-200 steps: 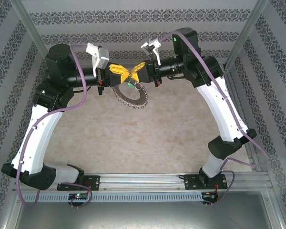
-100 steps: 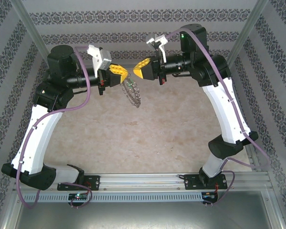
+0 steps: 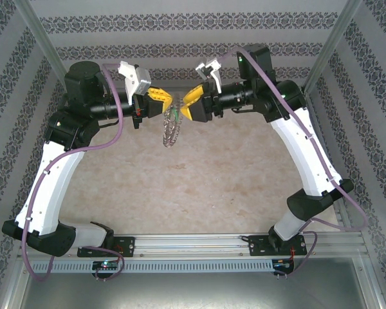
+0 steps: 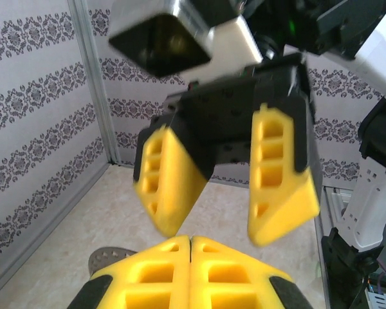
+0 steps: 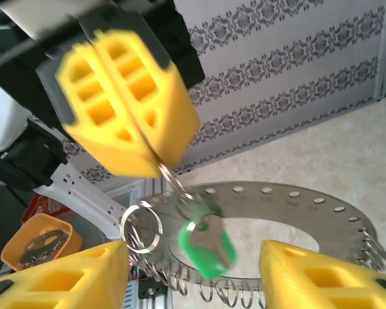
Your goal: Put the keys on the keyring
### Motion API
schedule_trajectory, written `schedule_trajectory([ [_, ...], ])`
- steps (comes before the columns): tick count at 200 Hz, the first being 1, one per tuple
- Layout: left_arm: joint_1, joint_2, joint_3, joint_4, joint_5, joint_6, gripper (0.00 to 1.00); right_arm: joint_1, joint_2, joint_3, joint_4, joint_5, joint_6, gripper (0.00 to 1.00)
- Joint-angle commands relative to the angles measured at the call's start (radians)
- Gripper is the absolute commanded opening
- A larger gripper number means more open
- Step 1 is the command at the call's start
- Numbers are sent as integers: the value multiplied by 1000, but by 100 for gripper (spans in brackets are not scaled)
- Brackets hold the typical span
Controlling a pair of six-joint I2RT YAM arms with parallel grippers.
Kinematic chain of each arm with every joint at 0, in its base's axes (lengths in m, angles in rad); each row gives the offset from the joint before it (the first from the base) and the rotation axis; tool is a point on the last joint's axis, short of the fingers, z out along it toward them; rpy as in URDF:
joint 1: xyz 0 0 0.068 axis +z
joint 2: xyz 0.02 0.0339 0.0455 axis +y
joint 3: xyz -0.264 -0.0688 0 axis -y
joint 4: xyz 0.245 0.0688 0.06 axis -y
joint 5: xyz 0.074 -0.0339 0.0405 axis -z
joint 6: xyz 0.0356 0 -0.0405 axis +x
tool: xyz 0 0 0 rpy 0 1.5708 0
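Seen from above, a beige marbled tabletop [image 3: 199, 187] was boxed in by grey-and-white patterned wallpaper walls [image 3: 199, 51] at 9, 12 and 3 o'clock. Slim metal posts [image 3: 38, 35] rose at about 11 and 1 o'clock, and an aluminium rail [image 3: 199, 243] carried the arm bases along 6 o'clock. A broad stretch of tabletop lay open between the arms, from the centre toward 6 o'clock. The tight spot was near 12 o'clock, where both grippers met close to the back wall.

The white-and-black left arm [image 3: 51, 187] rose from 7 o'clock, bowed outward past 9 o'clock and reached level inward from 11 o'clock. The left gripper [image 3: 169, 102], with blocky yellow fingers, was pressed fully together, pinching a thin wire loop from which the large flat dark-grey metal keyring [image 5: 296, 206] hung. From above, the keyring hung edge-on in the air over the tabletop, just below the two sets of fingertips. The right arm [image 3: 309, 154] mirrored this, rising from 5 o'clock, bowing past 3 o'clock and reaching in from 1 o'clock. The right gripper [image 3: 183, 107] faced the left gripper, near but apart, its yellow fingers spread moderately wide and gripping nothing.

In the right wrist view, punched holes ran along the keyring's band and silvery wire coils fringed its lower edge. The tiny key with a bright green head and short silvery blade [image 5: 209, 248] hung over the left edge of the ring's wide hole. It was just beside a small silvery split ring [image 5: 141, 228], beyond the gap between the right fingers.
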Motion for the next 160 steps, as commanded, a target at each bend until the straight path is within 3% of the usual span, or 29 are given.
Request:
schedule_trajectory([
  [1, 9, -25, 13, 65, 48, -26, 0, -9, -55, -62, 100, 13, 23, 59],
  [28, 10, -14, 19, 91, 64, -49, 0, -5, -54, -90, 121, 9, 31, 59],
  [44, 9, -10, 22, 99, 66, -57, 0, 1, -49, -94, 127, 3, 35, 67],
  [54, 9, -8, 25, 103, 68, -60, 0, 2, -46, -99, 134, -3, 44, 77],
  [68, 11, -7, 26, 108, 68, -63, 0, 4, -42, -104, 147, -10, 56, 79],
  [119, 11, -2, 28, 112, 65, -69, 0, 13, -37, -122, 152, -28, 58, 75],
  [160, 10, -3, 22, 126, 70, -81, 0, 30, -21, -116, 134, -24, 36, 61],
])
